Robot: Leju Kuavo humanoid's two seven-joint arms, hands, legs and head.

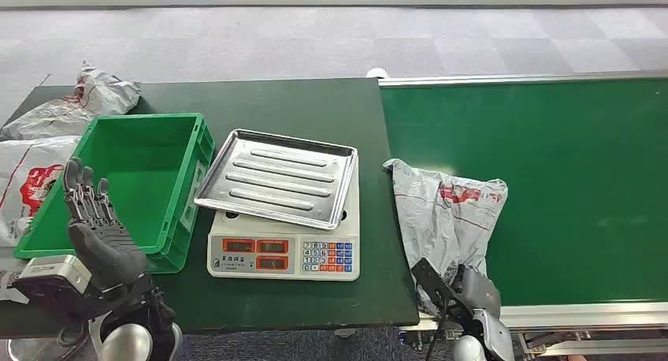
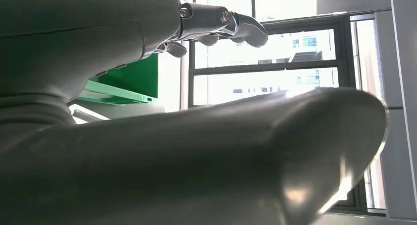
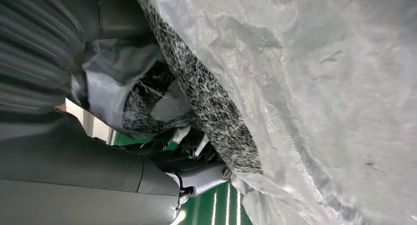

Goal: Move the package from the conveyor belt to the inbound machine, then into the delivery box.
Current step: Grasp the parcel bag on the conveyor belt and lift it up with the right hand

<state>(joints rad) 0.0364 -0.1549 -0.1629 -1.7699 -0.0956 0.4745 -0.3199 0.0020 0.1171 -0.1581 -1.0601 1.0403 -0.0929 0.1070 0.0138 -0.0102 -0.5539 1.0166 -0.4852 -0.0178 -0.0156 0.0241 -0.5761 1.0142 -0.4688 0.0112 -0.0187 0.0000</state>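
1. Head view shows the conveyor belt [image 1: 551, 180] as the largest thing, a green band filling the right half of the frame.
2. Next in size is the dark green surface [image 1: 315, 109] in the centre and left. It carries the delivery box, the scale and some spare grey bags [image 1: 94, 93] at the upper left.
3. The delivery box [image 1: 189, 195] is a green crate at the left of the frame, and no package lies inside it.
4. The inbound machine [image 1: 283, 251] is a white scale with a steel tray, in the centre, just beside the box. Nothing lies on the tray.
5. The package [image 1: 445, 211] is a grey crumpled bag with red print. It lies on the belt at its left edge, near the scale.
6. The left robot hand [image 1: 94, 227] is raised at the lower left, in front of the box, with fingers spread and holding nothing.
7. The right robot hand [image 1: 465, 290] is at the lower edge of the package. In the right wrist view its fingers [image 3: 192, 141] are under folds of the bag, so I judge that it grips the package [image 3: 305, 87].
8. I judge that the first step, the pick from the belt, is in hand. The next move calls for lifting the bag clear and carrying it left onto the tray. The limp film could slip or drag on the tray edge.
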